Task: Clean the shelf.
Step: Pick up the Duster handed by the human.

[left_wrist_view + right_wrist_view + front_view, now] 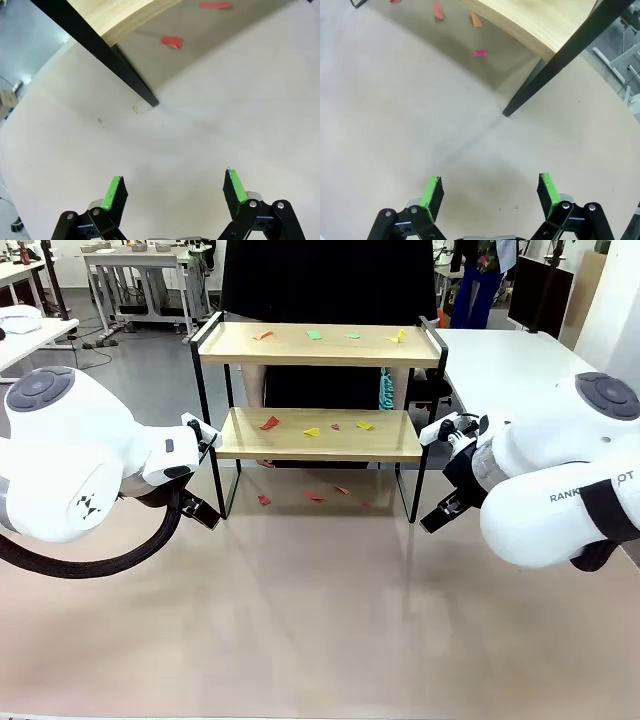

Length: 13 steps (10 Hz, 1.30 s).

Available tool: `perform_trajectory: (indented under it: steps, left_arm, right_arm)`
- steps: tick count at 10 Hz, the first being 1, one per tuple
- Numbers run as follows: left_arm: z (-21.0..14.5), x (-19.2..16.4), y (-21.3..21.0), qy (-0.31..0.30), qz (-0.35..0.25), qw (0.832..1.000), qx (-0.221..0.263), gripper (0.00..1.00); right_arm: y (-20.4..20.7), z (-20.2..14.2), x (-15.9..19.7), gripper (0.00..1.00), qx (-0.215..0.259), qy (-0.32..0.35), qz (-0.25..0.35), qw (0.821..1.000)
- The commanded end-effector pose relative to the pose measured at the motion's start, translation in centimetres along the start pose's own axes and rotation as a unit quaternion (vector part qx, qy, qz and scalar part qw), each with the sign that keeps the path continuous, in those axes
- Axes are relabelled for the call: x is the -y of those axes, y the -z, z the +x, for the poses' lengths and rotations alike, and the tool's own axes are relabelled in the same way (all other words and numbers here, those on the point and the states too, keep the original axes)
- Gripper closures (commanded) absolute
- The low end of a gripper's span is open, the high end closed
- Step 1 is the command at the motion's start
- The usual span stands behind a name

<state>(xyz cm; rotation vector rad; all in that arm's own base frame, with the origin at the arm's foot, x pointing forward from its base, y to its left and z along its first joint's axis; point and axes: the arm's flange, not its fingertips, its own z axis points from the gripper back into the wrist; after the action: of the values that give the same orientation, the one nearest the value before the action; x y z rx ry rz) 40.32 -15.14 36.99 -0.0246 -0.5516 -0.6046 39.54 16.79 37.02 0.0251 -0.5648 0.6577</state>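
Shelf: we see the shelf (pixel 300 350) standing upright at the far middle of the table (pixel 320 630), with a person in dark clothing (pixel 330 280) just behind it.
Scraps: we count small red, green and yellow scraps (pixel 270 423) on both boards, and a few red ones on the table beneath the lower board.
Left gripper: we find the left gripper (pixel 198 510) low over the table, just outside the shelf's front left leg. In its wrist view (pixel 172 182) the green pads stand wide apart with nothing between them.
Right gripper: the right gripper (pixel 442 515) sits near the front right leg, likewise just outside the frame. Its own view (pixel 490 185) shows the jaws spread wide and holding nothing.
Shelf from the left wrist: we see the black leg (pixel 120 70) ahead of the fingers and apart from them, with a red scrap beyond it.
Shelf from the right wrist: the leg (pixel 555 65) stands ahead and to the side, untouched, under the corner of the lower board.
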Motion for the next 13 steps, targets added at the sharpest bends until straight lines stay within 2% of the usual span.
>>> perform_trajectory:
  steps: [1,10,11,12,13]
  left_arm:
    - [0.0,0.0,0.0,0.0,0.0,1.0,0.0,0.0]
    - [0.0,0.0,0.0,0.0,0.0,1.0,0.0,0.0]
    - [1.1,-1.3,-1.7,0.011,-0.018,1.0,0.013,0.0]
    - [1.9,-3.0,-3.5,0.017,-0.018,0.999,0.02,0.0]
    - [3.4,-4.7,-5.8,0.017,-0.046,0.999,0.019,0.0]
  right_arm:
    - [0.0,0.0,0.0,0.0,0.0,0.0,0.0,1.0]
    - [0.0,0.0,0.0,0.0,0.0,0.0,0.0,1.0]
    - [-2.2,1.7,1.8,0.0,0.024,0.016,-0.019,0.999]
    - [-4.4,3.1,3.9,0.0,0.043,0.03,-0.013,0.999]
    - [-6.8,3.9,6.7,0.0,0.055,0.04,0.009,0.998]
